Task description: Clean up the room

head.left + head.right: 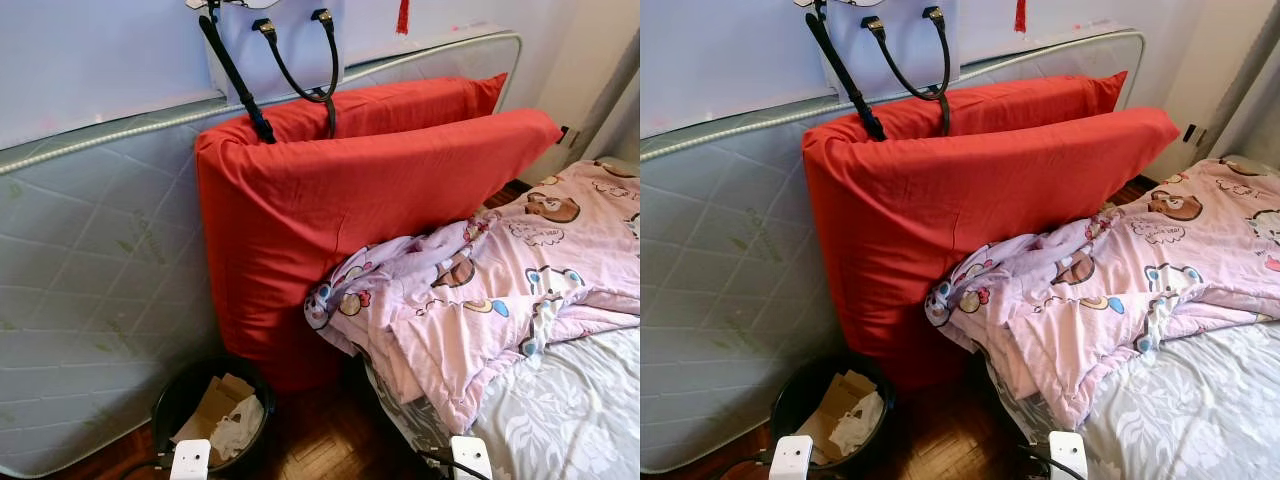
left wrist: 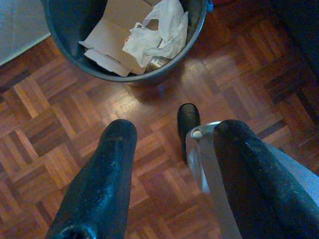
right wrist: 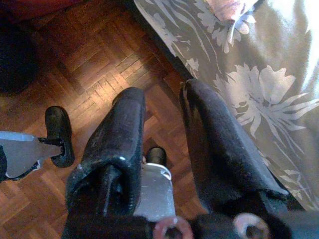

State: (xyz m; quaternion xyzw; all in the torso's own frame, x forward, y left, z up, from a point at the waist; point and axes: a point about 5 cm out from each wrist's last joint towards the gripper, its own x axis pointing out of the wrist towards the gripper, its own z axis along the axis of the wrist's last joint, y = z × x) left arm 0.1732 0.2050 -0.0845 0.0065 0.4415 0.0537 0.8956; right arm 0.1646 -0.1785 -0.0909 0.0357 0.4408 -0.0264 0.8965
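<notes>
A crumpled pink cartoon-print quilt (image 1: 500, 300) lies heaped at the head end of the bed (image 1: 570, 410), its bunched corner overhanging the bed's edge; the bed carries a grey floral sheet. A large red cushion (image 1: 330, 210) stands upright against a pale quilted mattress (image 1: 90, 300) leaning on the wall. A white handbag (image 1: 275, 45) with black straps hangs above the cushion. On the parquet floor (image 2: 60, 114), just beside the cushion's base, stands a dark waste bin (image 1: 205, 410) holding flattened cardboard (image 2: 112, 40) and a crumpled white bag (image 2: 157, 32). The left pincer (image 2: 169, 164) hangs over the floor near the bin, fingers apart, holding nothing. The right pincer (image 3: 162, 124) hangs beside the bed's edge, fingers likewise parted and empty.
</notes>
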